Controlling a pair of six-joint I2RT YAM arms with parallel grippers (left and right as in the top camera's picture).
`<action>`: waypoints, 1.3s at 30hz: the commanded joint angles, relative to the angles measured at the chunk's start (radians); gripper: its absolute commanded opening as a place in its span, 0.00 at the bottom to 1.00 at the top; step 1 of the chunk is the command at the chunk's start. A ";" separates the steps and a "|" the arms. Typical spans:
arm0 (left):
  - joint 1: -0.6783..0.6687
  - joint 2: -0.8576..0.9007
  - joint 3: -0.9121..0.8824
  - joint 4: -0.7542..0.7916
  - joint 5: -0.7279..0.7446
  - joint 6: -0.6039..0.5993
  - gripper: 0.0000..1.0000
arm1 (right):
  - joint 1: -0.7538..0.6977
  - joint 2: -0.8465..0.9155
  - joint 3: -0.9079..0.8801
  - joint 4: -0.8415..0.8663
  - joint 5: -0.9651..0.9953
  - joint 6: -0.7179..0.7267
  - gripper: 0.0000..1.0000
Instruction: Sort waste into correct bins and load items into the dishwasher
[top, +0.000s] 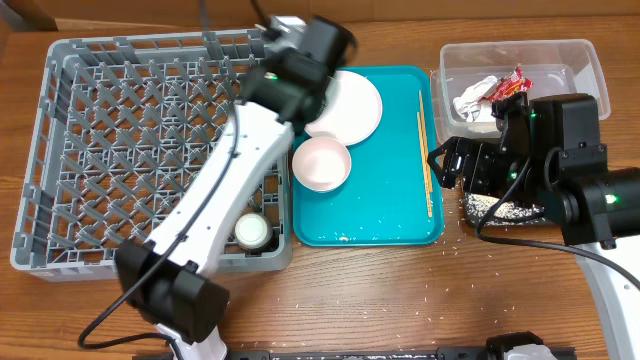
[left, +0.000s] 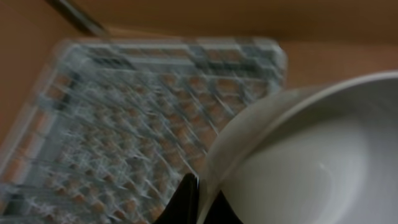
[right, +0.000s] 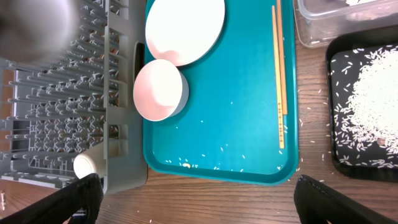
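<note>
White bowl (left: 311, 162) fills the right of the left wrist view; the left hand (top: 318, 45) grips its rim, one dark finger (left: 186, 200) showing at the edge. That view is blurred. The hand hangs above the far right corner of the grey dish rack (top: 90, 150), which occupies the left half of the desk (top: 400, 300). A small cup (top: 251, 231) stands in the rack's near right corner. Just right of the rack lies the teal tray (top: 385, 190), carrying the plate (top: 355, 105), a second bowl (top: 321, 163) and the chopsticks (top: 426, 150) along its right side. The right hand (right: 199, 186) is spread wide, holding nothing, beside the teal tray's right edge. Rice (right: 373, 106) covers the black tray (right: 341, 74) below it; loose grains dot the teal tray and desk. At the far right corner, the clear tub (top: 570, 55) contains the napkin (top: 470, 98) and red wrapper (top: 512, 80).
</note>
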 joint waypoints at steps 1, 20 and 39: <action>0.061 0.037 -0.003 0.161 -0.333 0.194 0.04 | -0.001 -0.002 0.013 0.006 0.005 -0.003 1.00; 0.196 0.369 -0.009 0.629 -0.534 0.705 0.04 | -0.001 -0.002 0.013 0.006 0.005 -0.003 1.00; 0.113 0.412 -0.024 0.465 -0.425 0.608 0.12 | -0.001 -0.002 0.013 0.006 0.005 -0.003 1.00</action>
